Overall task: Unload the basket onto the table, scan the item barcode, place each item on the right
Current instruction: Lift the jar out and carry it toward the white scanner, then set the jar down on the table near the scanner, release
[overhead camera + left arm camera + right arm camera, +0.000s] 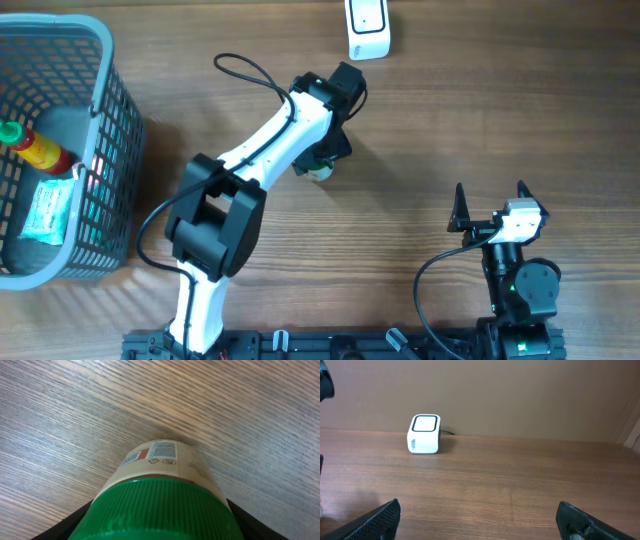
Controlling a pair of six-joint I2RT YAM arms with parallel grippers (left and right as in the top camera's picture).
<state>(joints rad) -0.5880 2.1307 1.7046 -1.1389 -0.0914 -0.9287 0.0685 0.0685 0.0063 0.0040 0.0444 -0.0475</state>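
Here, left hand [325,155] opening around jar [165,467], black fingers [252,522] at both sides of green lid [155,510]. Jar near middle of tabletop [450,120], tipped away from wrist camera, bottom close to wood. Barcode [163,450] on label faces up toward wrist camera. White scanner [368,28] at far edge, well apart from jar. Right hand [490,200] wide open, holds nothing, near front right. Grey basket [100,60] at left side, red bottle [40,150] inside.
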